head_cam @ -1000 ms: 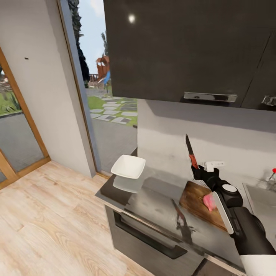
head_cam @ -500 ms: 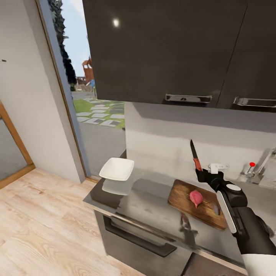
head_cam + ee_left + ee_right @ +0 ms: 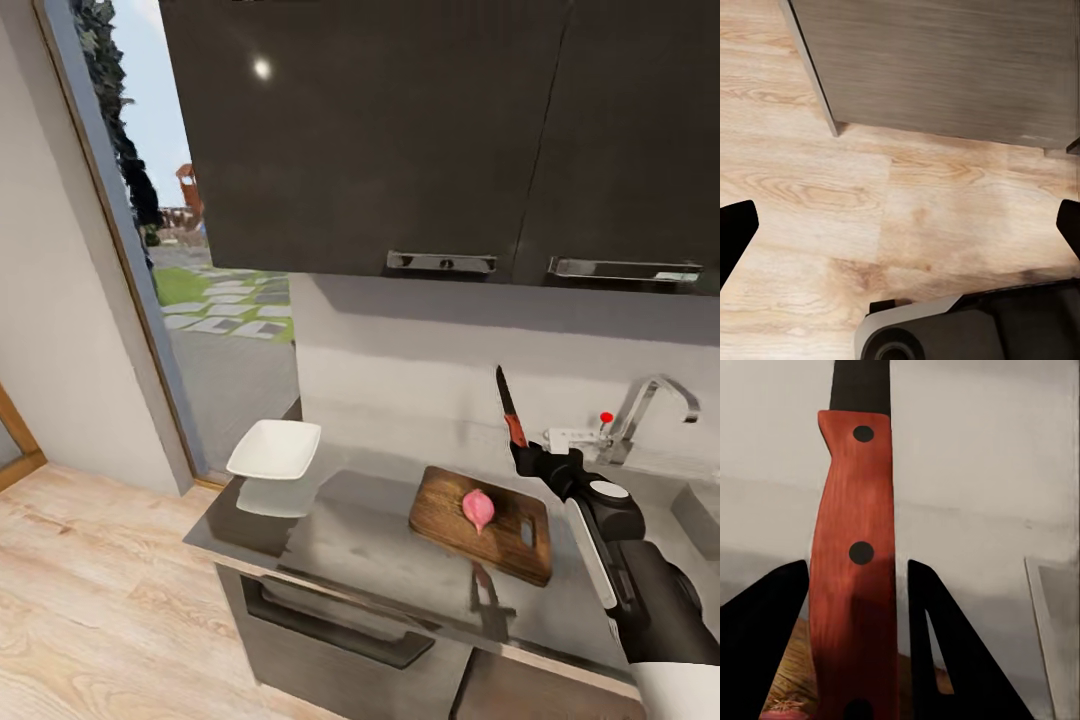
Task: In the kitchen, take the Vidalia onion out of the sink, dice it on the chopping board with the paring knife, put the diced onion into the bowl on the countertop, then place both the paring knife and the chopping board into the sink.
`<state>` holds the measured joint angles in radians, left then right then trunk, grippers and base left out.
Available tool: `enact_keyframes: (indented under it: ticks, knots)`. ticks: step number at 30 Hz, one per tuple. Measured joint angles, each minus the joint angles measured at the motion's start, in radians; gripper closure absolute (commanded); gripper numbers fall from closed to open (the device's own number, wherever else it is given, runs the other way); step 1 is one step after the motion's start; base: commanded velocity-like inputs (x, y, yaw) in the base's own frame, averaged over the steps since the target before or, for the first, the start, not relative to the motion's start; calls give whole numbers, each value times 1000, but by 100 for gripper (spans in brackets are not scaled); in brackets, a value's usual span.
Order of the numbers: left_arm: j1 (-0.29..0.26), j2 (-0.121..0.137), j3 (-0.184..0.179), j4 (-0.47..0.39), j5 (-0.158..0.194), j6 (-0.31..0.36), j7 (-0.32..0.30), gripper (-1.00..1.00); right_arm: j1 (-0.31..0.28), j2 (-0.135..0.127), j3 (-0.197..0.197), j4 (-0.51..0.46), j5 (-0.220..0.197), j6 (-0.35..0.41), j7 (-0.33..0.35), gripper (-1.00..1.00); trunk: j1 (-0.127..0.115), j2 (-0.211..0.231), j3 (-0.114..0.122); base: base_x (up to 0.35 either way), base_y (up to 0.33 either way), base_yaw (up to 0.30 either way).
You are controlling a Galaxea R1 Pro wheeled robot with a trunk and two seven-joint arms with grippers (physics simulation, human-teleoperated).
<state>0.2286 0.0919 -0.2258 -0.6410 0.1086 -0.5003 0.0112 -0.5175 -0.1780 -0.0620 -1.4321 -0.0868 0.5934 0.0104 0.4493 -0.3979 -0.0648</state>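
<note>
A pink Vidalia onion [image 3: 478, 508] lies whole on the dark-brown chopping board [image 3: 450, 508], on the grey countertop [image 3: 370, 545]. My right gripper [image 3: 530, 458] hovers just beyond the board's right end, shut on the paring knife [image 3: 511, 407], whose dark blade points up in front of the backsplash. In the right wrist view the red handle [image 3: 855, 510] sits upright in my right gripper [image 3: 855, 574], between its black fingers [image 3: 772, 615]. The white bowl [image 3: 275, 449] stands at the counter's left end. A corner of the sink [image 3: 700, 505] shows at the right edge. My left gripper [image 3: 900, 229] hangs open over the floor.
An angular steel faucet [image 3: 652, 398] and a small red knob [image 3: 605, 417] stand behind the sink. Dark upper cabinets [image 3: 420, 130] hang low over the counter. An oven front [image 3: 330, 620] sits under the counter, and a wood floor [image 3: 90, 590] with a glass door lies to the left.
The head view has swung right, so bowl, board and onion have slid left in the picture and the faucet has come into view. The onion now shows whole beside my arm.
</note>
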Motion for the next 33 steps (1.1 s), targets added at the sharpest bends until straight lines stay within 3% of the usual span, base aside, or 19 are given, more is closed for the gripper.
enact_keyframes:
  ticks: [24, 28, 33]
  knots:
    - [0, -9, 0, 7, -1, -1, 0, -100, 0, 0, 0, 3, 0, 4, 0, 100, 0, 0, 29, 0, 0, -208]
    - [0, -9, 0, 7, -1, 0, 0, -100, 0, 1, -1, 3, -7, 75, 0, 100, 0, 0, 30, 0, 0, -36]
    - [0, -9, 1, 9, 0, 0, 0, -100, 0, 2, -1, 2, -12, 89, -1, 100, 0, 0, 26, 0, 154, -4]
